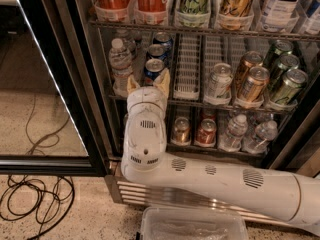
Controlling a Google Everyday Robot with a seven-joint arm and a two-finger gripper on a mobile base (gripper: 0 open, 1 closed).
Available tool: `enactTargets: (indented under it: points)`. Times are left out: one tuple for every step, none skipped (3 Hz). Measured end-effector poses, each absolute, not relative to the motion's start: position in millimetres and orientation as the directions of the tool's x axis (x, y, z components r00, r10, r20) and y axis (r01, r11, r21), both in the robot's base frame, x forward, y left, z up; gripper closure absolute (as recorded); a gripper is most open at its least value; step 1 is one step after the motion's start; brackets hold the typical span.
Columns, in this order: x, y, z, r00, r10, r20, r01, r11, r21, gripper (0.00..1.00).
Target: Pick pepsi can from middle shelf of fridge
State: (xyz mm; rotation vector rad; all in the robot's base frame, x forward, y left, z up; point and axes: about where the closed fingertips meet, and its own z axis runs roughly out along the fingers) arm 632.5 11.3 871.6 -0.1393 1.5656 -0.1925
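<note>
Straddling the pepsi can (153, 70) on the middle shelf (226, 105), the claw (148, 80) stands apart, seemingly not clamped.

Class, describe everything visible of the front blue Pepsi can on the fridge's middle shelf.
The small blue aluminium can, silver-topped, stands upright at the front of its lane on the middle wire shelf, two similar cans behind it. The white gripper, open, sits before it, fingers flanking its lower part.

White glossy tubular arm (225, 176); three oval grey-slotted vents along it. Rounded white wrist housing (145, 139) with slot vents, one dark round hole. The gripper (148, 83): two tan pointed fingers (164, 81), apart, at left front edge of the middle shelf (192, 103).
</note>
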Motion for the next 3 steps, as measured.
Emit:
enactTargets:
  points:
    - [641, 9, 871, -0.005, -0.203, -0.979, 0.046, 0.978, -0.203, 0.34]
    - [647, 4, 869, -0.013, -0.194, -0.981, 0.066, 0.979, -0.195, 0.35]
    - [651, -2, 867, -0.021, -0.183, -0.983, 0.088, 0.979, -0.185, 0.42]
